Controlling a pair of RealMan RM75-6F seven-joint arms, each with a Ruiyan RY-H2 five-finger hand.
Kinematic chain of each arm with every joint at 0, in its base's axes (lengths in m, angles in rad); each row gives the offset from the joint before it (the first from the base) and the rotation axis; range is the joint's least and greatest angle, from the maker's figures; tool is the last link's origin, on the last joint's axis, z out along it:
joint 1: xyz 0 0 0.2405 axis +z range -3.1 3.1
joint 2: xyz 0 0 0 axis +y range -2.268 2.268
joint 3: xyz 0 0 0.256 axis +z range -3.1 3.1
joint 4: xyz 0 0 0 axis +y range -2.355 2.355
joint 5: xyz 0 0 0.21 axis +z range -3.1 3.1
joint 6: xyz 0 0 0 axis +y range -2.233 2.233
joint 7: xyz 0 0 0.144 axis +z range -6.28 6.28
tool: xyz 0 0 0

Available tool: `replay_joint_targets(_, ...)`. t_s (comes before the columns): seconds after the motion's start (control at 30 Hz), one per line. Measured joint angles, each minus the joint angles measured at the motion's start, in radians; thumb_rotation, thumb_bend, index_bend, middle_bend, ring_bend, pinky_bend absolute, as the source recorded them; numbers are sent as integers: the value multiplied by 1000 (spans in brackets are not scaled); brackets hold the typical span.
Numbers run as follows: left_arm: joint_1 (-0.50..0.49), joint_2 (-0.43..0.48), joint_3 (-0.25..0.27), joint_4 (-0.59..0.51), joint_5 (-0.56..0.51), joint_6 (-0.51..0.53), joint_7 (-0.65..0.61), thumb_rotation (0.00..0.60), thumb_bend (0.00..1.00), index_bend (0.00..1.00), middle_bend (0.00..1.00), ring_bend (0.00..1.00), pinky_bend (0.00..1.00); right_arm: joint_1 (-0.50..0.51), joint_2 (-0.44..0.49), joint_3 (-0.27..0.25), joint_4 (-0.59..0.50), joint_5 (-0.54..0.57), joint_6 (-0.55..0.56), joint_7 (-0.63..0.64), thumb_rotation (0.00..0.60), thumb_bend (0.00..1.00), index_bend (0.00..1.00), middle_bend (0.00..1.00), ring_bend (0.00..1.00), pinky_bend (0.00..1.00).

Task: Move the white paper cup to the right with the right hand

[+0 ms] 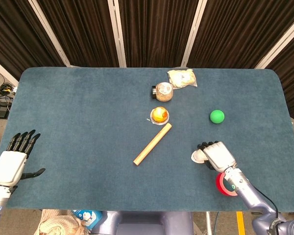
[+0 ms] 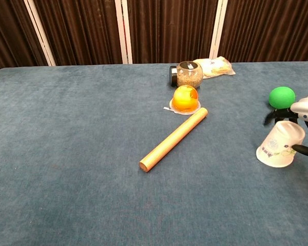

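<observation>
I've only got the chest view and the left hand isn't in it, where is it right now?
Observer: The head view shows the left hand by the near left corner of the table, fingers apart, holding nothing.
Operator: Anything near the right arm that I can't see?
Observer: Yes, a red tape roll lies partly under the right forearm, just on the near side of the right hand that holds the white paper cup.

A white paper cup with small printed marks, a green ball, an orange jelly dome, a tan wooden rod, on a blue-grey table.
</observation>
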Motion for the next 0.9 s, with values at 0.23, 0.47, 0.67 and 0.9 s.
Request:
replay_joint_targets(0.23, 0, -1, 0, 0, 1, 1, 1, 600, 0, 0, 0, 0, 0, -6, 12, -7, -34, 37, 15, -88, 600, 427, 0, 0, 88, 215)
replay_joint_targets(0.47, 2, -1, 0, 0, 2, 5, -1, 600, 0, 0, 0, 0, 0, -17, 64, -9, -122, 50, 64, -159, 600, 425, 0, 0, 54, 206)
replay_joint_targets(0.67, 3, 0, 2, 0, 6, 8, -5, 600, 0, 0, 0, 0, 0, -73, 139, -29, -186, -7, 171, -143, 600, 425, 0, 0, 19, 181)
replay_joint_targets(0.9, 5, -9, 2, 11, 29, 30, -14, 600, 0, 0, 0, 0, 0, -189, 173, -66, -165, -152, 387, -31, 600, 424, 0, 0, 0, 139)
